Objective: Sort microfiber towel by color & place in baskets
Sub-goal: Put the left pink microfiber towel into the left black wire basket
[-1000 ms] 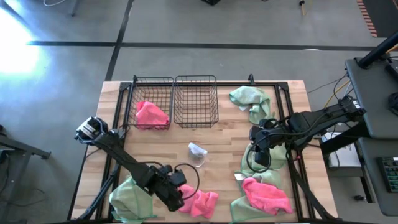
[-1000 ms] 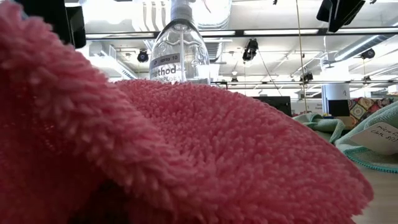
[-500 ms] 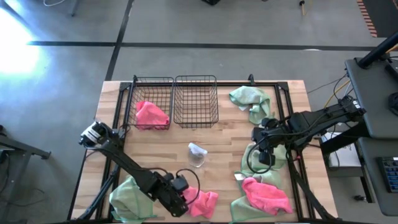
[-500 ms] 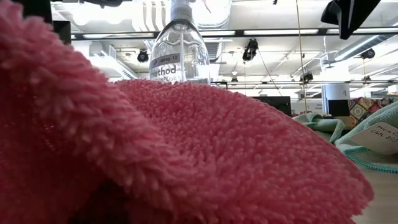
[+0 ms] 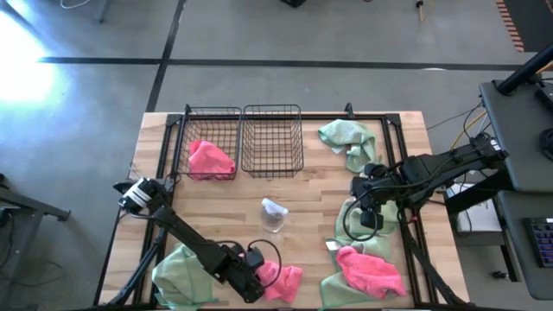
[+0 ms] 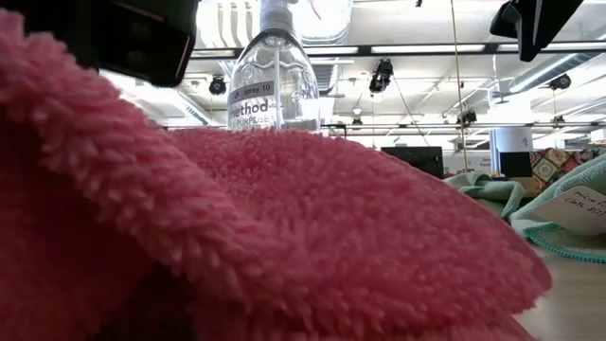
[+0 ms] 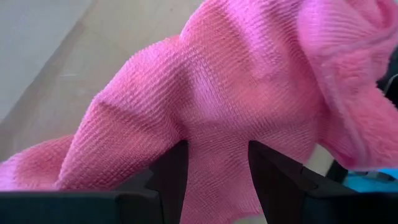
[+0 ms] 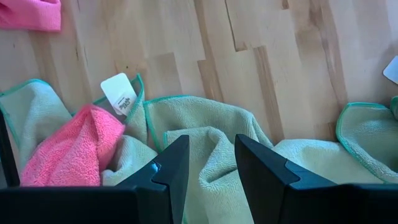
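Observation:
A hot pink towel (image 5: 287,278) lies bunched near the table's near edge and fills the low view (image 6: 331,237). My left gripper (image 5: 256,283) is down on its left part, partly open on the cloth (image 7: 217,180). My right gripper (image 5: 361,216) is open and empty, hovering over a sage green towel (image 8: 211,140) at the right. Two black wire baskets stand at the far side. The left basket (image 5: 188,130) holds a pink towel (image 5: 210,160). The right basket (image 5: 300,130) shows only bare wire. My left gripper holds its two fingers apart over the pink towel (image 7: 214,146). Creases in the cloth run in toward the gap. The fingers slant down from the table's left. The towel lies slack on the table.
A clear spray bottle (image 5: 274,214) stands mid-table, just behind the pink towel in the low view (image 6: 275,76). Other towels lie about: green at the far right (image 5: 347,138), green at the near left (image 5: 177,276), pink on green at the near right (image 5: 371,269). A black tube frame runs along the table's sides.
My left gripper has moved toward the near edge and down onto the pink towel. In the low view its dark body has come in at the top left. The towel's top has sunk a little under it. The towel still lies on the table.

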